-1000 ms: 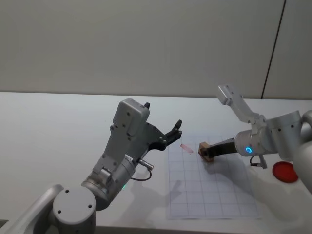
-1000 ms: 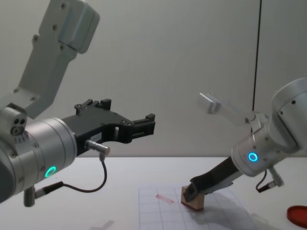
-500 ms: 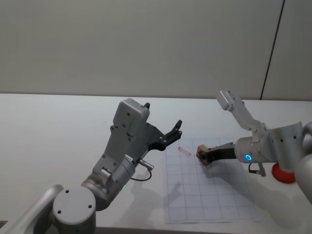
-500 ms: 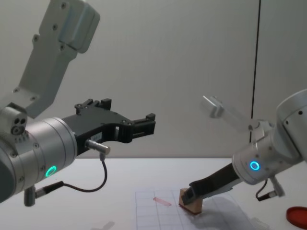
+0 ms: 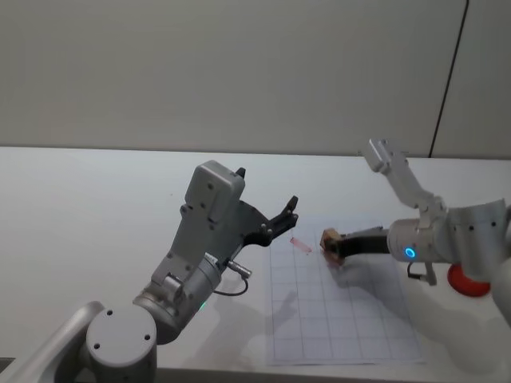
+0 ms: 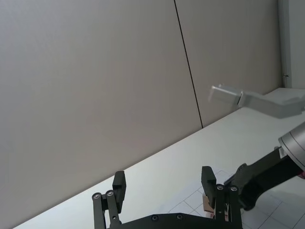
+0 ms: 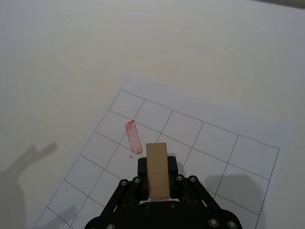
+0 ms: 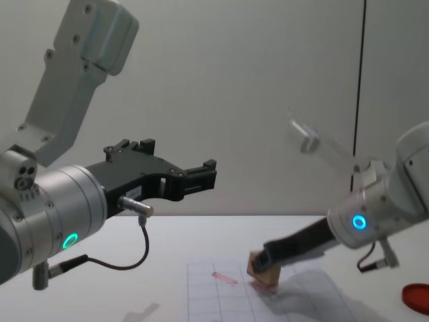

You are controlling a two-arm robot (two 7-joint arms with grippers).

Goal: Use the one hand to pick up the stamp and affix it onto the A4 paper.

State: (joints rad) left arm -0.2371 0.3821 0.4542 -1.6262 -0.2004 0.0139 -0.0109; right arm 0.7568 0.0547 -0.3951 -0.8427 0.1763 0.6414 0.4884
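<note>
Head view: centre right, the hand [image 5: 335,246] pinches the stamp [image 5: 328,238] over the paper [image 5: 343,319]; the left gripper [image 5: 286,214] hangs spread, centre. Right wrist view: 1 mark [image 7: 134,137] sits just beside the stamp. Chest view: the stamp tilts; pressed askew, it may smear or overlap.

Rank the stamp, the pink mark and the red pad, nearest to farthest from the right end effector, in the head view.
1. The stamp, gripped in the right end effector.
2. The pink mark, on the paper just left of it.
3. The red pad, far right.
</note>
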